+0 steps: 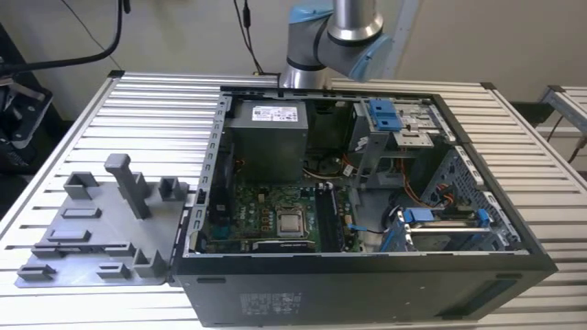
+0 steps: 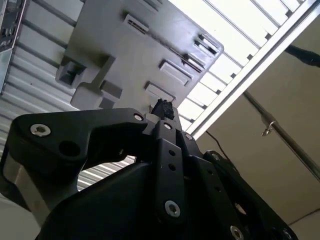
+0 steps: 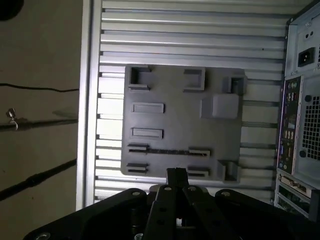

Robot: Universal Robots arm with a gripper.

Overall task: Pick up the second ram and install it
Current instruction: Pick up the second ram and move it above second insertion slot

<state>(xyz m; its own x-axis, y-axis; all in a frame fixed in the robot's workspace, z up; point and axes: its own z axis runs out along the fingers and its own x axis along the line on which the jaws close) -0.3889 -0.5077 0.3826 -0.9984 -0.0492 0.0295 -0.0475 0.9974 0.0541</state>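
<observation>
The second ram [image 3: 167,150] is a thin dark strip standing on edge between two slotted holders of the grey tray [image 3: 175,117], seen from above in the first wrist view. My gripper [image 3: 176,175] hangs well above the tray, over the edge nearest the ram holders. Its black fingertips are together and hold nothing. In the second wrist view the gripper [image 2: 162,107] points at the same tray [image 2: 110,45]. In the exterior view the tray [image 1: 101,234] lies at the exterior view's left of the open computer case [image 1: 367,206], whose motherboard's black memory slots [image 1: 330,220] face up.
The case stands on a slatted aluminium table [image 1: 156,110], and its rear panel with ports [image 3: 295,140] lies close beside the tray. Tall grey blocks [image 1: 128,182] rise from the tray. A power supply [image 1: 268,137] and blue drive brackets [image 1: 385,113] fill the case's far end.
</observation>
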